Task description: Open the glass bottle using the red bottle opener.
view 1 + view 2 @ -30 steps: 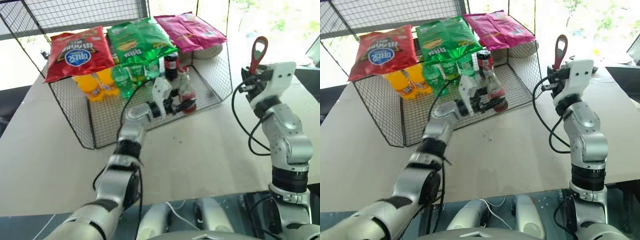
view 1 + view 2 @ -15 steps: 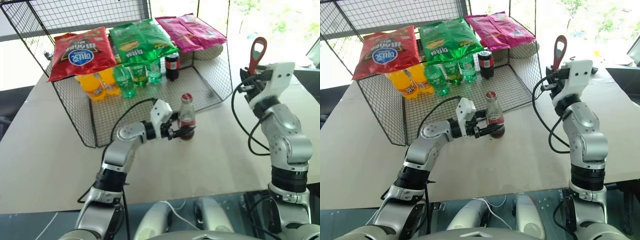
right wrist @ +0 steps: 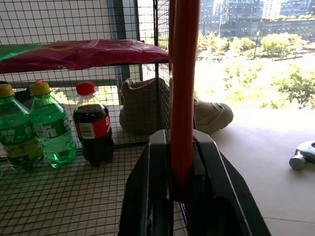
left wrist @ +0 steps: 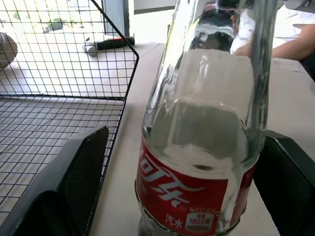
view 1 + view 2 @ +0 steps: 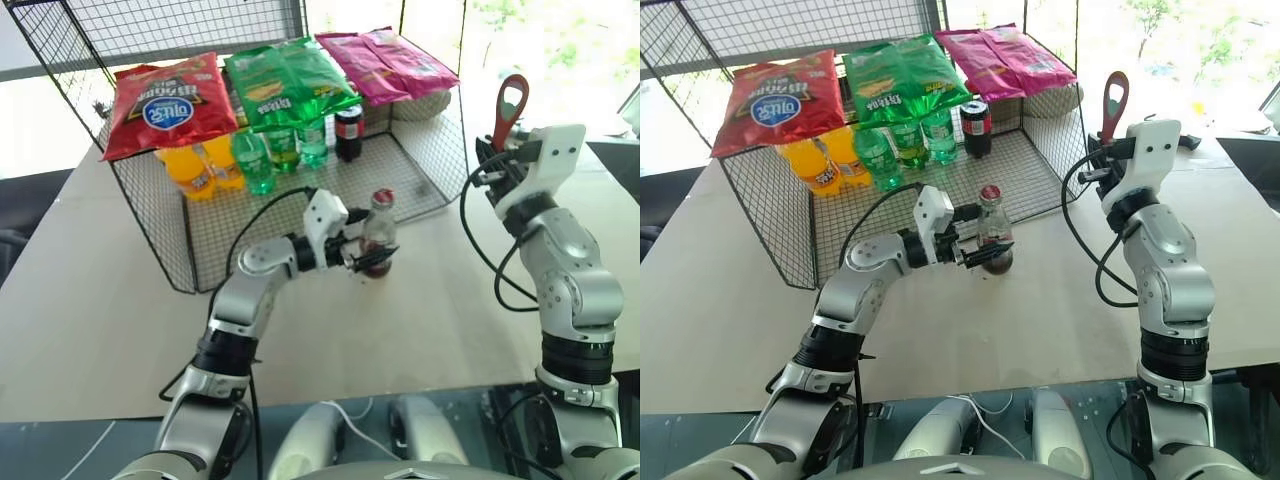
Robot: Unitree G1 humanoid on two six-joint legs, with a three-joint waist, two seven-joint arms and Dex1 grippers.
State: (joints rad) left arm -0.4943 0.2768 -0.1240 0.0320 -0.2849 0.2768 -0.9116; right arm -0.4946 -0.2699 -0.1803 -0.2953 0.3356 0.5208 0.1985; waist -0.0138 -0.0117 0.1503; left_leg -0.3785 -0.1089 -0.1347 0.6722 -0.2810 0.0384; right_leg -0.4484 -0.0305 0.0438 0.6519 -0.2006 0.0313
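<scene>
- glass bottle (image 5: 377, 232) now out of the wire basket (image 5: 150, 215), upright on the table (image 5: 90, 300) at its open front
- left gripper (image 5: 374, 256) fingers now spread around it, gaps visible
- right gripper (image 5: 497, 158) clamps slim red bottle opener (image 5: 508, 106) upright, unchanged

3 snack bags (image 5: 285, 80), roughly 6 bottles (image 5: 250, 160).

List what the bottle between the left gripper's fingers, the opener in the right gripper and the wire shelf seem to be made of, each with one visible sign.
Glass bottle: clear, glossy glass; it shows reflections and see-through walls.
Red bottle opener: smooth red coating, probably over metal or plastic; the core isn't visible.
Wire shelf: thin dark metal wire in an open grid.
</scene>
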